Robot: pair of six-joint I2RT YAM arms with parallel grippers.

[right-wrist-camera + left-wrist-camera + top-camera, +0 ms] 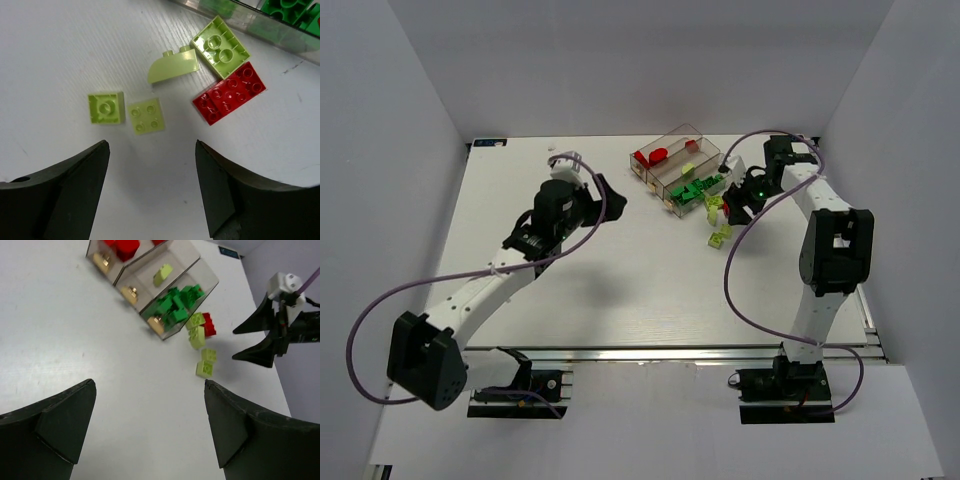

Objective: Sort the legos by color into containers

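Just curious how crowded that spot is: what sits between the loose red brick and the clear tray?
One lime brick, lying underside up, right beside the red brick and just short of the tray wall. The right wrist view shows it best.

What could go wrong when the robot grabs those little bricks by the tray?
The red brick touches a lime brick, so grabbing one might drag the other along, maybe into the wrong compartment. Two lime squares lie close together in front of the open right end effector; closing might pinch both or flick one away. The tray is close, so a finger could bump it.
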